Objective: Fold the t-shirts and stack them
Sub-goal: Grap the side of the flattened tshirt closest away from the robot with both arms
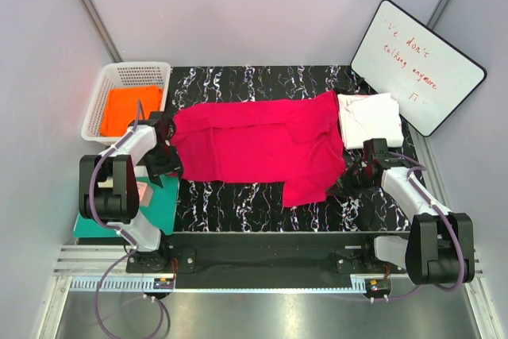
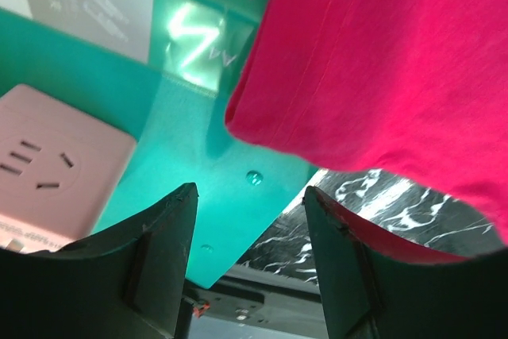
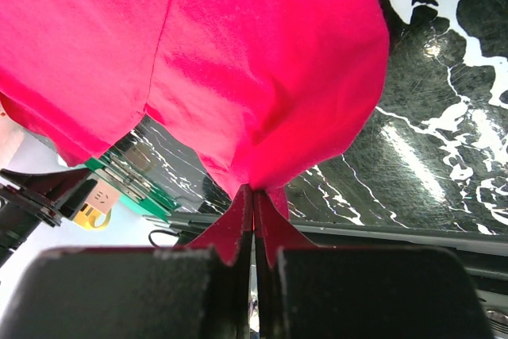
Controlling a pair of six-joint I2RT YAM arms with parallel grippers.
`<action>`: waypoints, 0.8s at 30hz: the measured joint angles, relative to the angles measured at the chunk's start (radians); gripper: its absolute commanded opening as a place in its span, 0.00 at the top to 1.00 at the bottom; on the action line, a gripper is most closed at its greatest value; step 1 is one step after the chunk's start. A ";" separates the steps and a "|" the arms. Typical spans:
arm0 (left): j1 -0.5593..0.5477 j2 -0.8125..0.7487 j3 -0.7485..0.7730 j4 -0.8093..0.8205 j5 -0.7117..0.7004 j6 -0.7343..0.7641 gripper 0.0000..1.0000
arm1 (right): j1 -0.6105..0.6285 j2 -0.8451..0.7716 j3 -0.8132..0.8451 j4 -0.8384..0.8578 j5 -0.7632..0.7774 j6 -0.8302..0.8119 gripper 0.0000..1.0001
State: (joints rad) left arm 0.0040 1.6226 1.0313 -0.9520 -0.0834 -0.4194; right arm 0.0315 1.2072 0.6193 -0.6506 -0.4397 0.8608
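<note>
The light, limp crimson-pink cloth t-shirt (image 1: 254, 144) lies spread across the black marbled desk (image 1: 238, 204). The right hand (image 3: 254, 196) pinches a bunched fold; the left hand (image 2: 250, 196) gapes empty beside its edge. It will likely sag, so grip the corners.

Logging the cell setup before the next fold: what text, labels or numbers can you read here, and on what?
"A4", twice, on the teal-green board.
"don't" and "anymore", red handwriting on the whiteboard; its other words are unclear.
Small print on the pink socket block: too blurred to read.
The crimson-pink t-shirt shows no print.
</note>
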 measured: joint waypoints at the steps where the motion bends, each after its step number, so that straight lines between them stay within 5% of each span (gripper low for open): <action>1: 0.000 0.005 0.000 0.009 0.001 -0.005 0.38 | 0.000 0.000 0.000 0.000 0.000 -0.001 0.99; 15: -0.046 0.121 0.075 0.018 0.000 -0.050 0.42 | 0.000 0.034 0.016 0.001 -0.024 -0.016 0.99; 20: -0.057 0.140 0.116 0.026 0.000 -0.058 0.90 | 0.000 0.048 0.019 0.002 -0.026 -0.024 0.99; 22: -0.061 0.157 0.143 0.034 0.008 -0.058 1.00 | 0.000 0.059 0.026 0.002 -0.026 -0.029 0.99; 24: -0.067 0.175 0.162 0.036 0.004 -0.055 1.00 | 0.000 0.067 0.031 0.003 -0.027 -0.032 0.99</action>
State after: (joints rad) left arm -0.0628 1.7977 1.1931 -0.9157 -0.0792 -0.4747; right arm 0.0315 1.2743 0.6506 -0.6479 -0.4667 0.8284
